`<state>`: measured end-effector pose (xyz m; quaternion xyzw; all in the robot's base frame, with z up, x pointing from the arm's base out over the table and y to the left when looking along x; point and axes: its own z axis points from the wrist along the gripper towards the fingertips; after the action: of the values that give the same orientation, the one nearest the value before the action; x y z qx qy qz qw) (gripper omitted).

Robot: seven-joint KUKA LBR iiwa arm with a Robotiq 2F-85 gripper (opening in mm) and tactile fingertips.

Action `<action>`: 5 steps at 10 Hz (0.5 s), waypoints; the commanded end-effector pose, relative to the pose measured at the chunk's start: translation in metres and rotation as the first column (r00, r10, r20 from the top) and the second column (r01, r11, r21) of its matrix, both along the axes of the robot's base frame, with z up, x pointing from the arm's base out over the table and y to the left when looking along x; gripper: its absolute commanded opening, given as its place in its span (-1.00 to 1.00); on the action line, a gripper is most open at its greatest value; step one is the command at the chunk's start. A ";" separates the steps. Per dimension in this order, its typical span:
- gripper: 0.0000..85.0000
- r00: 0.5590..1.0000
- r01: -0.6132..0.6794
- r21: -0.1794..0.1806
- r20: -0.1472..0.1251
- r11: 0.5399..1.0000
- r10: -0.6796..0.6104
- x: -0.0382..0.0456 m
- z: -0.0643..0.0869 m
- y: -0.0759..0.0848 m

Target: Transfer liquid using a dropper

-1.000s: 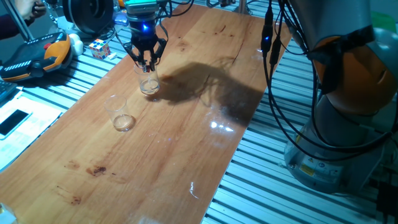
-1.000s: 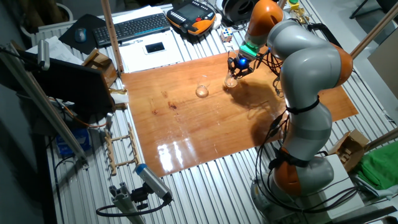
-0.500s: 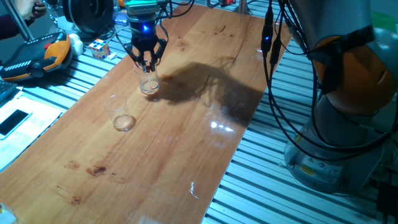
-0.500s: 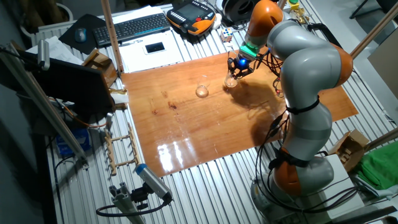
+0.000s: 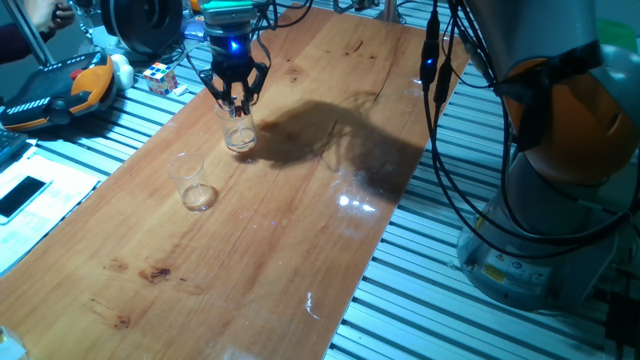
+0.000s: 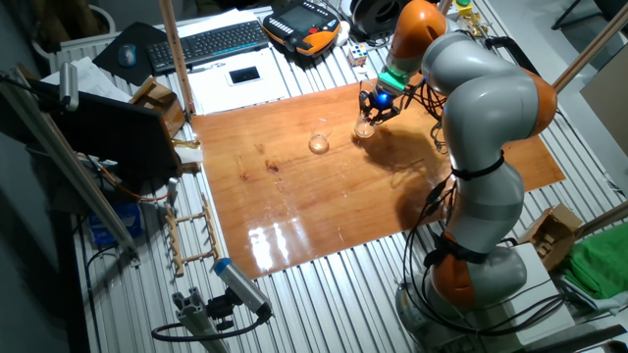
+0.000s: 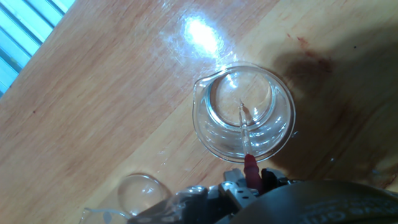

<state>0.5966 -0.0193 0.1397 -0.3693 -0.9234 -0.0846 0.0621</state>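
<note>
The fingers [image 5: 229, 93] of the black two-finger gripper [image 5: 237, 101] point straight down over a small clear plastic cup [image 5: 239, 131], drawn in around something thin at their tips; in this fixed view the thin clear plastic dropper itself is too fine to make out. A second small clear cup [image 5: 192, 182] stands on the long wooden table [image 5: 300, 200] at about 8 o'clock from the first, well apart from it. A small multicoloured cube [image 5: 160, 77] sits off the board at about 10 o'clock from the gripper.

In the other fixed view, the gripper [image 6: 374, 105] hangs at the end of the grey and orange arm [image 6: 471, 108] directly over the first cup [image 6: 364, 127], with the second cup [image 6: 319, 143] at about 8 o'clock from it. A black keyboard [image 6: 211, 44] lies beyond the table's far edge.

In the hand view, the dropper [image 7: 244, 132] runs from its red end at the gripper [image 7: 250, 175], at 6 o'clock, up into the first cup [image 7: 205, 134], its clear tip near the centre of the cup's bottom. The jaws are clamped on that coloured end. The second cup [image 7: 140, 190] shows at about 8 o'clock, partly cut off.
</note>
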 end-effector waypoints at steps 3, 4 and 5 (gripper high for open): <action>-0.37 1.000 -0.001 0.000 0.002 1.000 0.001 -0.0001 -0.002 0.000; -0.37 1.000 -0.001 0.000 0.003 1.000 0.001 -0.0002 -0.003 -0.001; -0.37 1.000 -0.001 0.000 0.003 1.000 0.001 -0.0002 -0.003 -0.001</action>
<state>0.5964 -0.0202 0.1368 -0.3687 -0.9236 -0.0853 0.0606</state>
